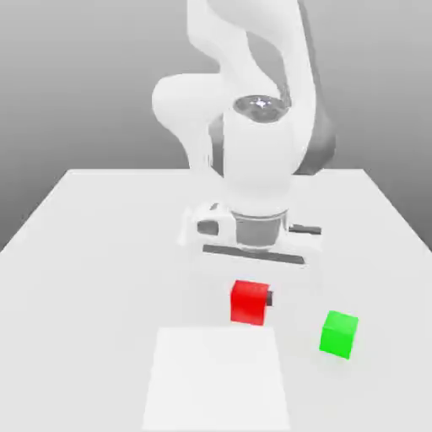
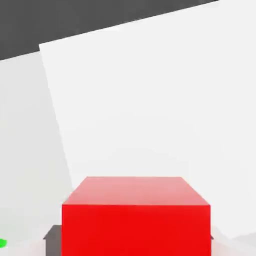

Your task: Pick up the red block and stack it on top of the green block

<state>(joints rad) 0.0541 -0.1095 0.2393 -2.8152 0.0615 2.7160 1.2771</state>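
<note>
Red block (image 1: 249, 303) right there, just below the middle of the exterior view, and the jaws (image 1: 251, 299) are clamped on it, a dark pad pressed to either side! They stand only a block's width apart. It's a cube, so no long axis to call; it sits upright, one flat face towards the exterior view, turned very slightly. Green block (image 1: 339, 335) sits apart on the bench (image 1: 93, 287), lower right of the exterior view, turned more. Pale flat square (image 1: 217, 380), bottom centre of that view.
</note>
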